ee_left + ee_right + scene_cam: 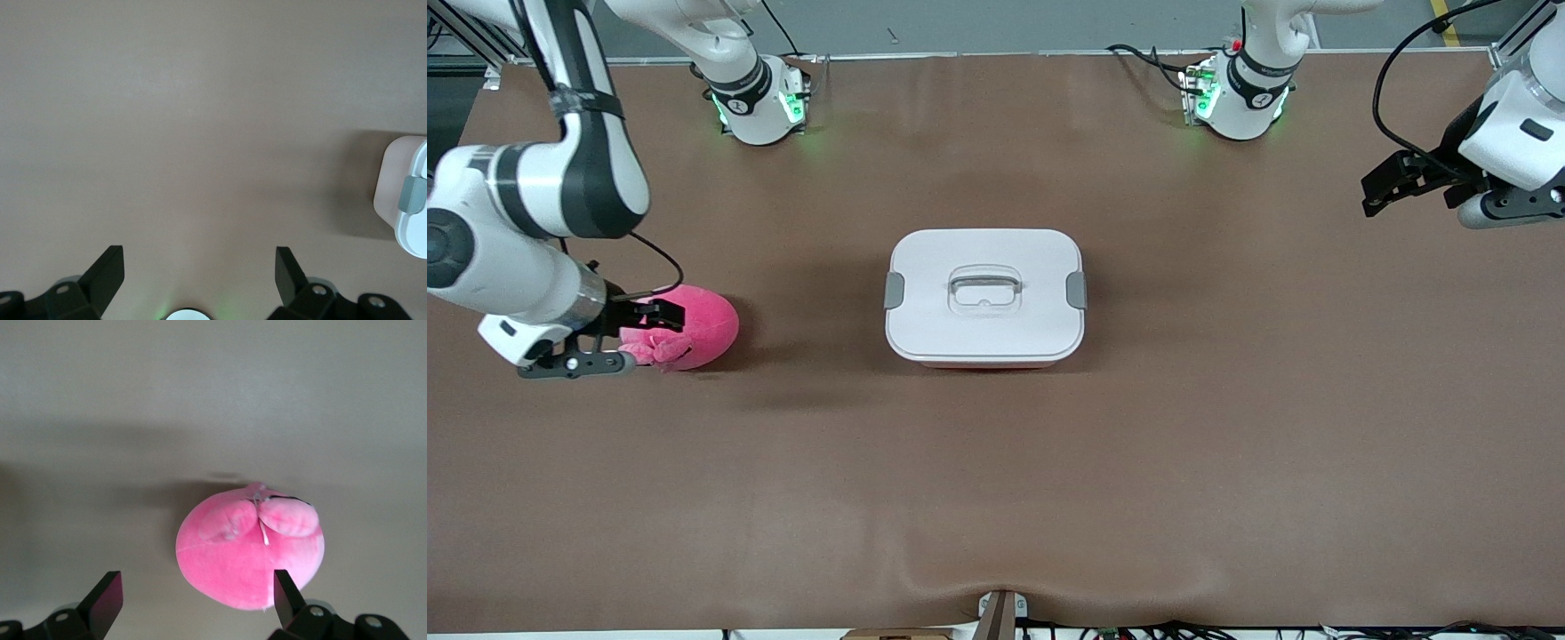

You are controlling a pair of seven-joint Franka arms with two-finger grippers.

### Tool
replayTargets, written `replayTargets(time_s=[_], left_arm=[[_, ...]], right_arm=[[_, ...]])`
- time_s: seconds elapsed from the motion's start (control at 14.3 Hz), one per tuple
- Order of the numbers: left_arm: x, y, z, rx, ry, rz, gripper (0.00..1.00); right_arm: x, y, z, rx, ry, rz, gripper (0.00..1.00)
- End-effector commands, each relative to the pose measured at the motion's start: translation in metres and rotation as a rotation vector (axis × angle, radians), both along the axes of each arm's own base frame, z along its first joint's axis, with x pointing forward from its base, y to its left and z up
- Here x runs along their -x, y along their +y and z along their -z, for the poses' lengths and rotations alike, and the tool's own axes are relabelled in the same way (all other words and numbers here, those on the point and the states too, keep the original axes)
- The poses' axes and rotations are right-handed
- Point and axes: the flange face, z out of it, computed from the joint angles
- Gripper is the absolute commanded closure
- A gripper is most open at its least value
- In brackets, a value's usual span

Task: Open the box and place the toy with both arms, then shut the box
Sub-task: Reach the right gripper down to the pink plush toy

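Note:
The box (985, 298) stands mid-table with its white lid on, a clear handle (984, 290) in the middle and a grey clip (894, 291) at each end. One corner of it shows in the left wrist view (407, 200). The pink plush toy (694, 329) lies on the table toward the right arm's end. My right gripper (656, 313) is open well above the toy. In the right wrist view the toy (250, 550) sits partly between the open fingers of this gripper (198, 590), not gripped. My left gripper (1383, 188) is open and empty over bare table toward the left arm's end; it also shows in the left wrist view (199, 265).
The brown mat (996, 480) covers the whole table. The two arm bases (760, 102) (1236, 98) stand along the table edge farthest from the front camera. A small bracket (1000, 613) sits at the mat's edge nearest the front camera.

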Motion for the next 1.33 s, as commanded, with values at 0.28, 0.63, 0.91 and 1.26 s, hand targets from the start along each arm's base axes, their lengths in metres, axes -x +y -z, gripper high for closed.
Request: replayTargets(time_s=[0.28, 0.63, 0.91, 1.26], left_arm=[[-0.004, -0.021, 0.004, 0.015, 0.007, -0.074, 0.00], [-0.002, -0.045, 0.011, 0.010, 0.016, -0.120, 0.00], [-0.001, -0.066, 0.018, 0.002, 0.023, -0.181, 0.00], [-0.001, -0.092, 0.026, -0.003, 0.019, -0.243, 0.00]], right_arm=[[-0.015, -0.015, 0.030, 0.005, 0.011, -0.290, 0.00], [-0.016, -0.013, 0.049, 0.004, 0.036, -0.294, 0.00], [-0.016, -0.016, 0.057, 0.007, 0.053, -0.297, 0.28], [-0.016, -0.023, 0.065, 0.006, 0.065, -0.288, 0.38]])
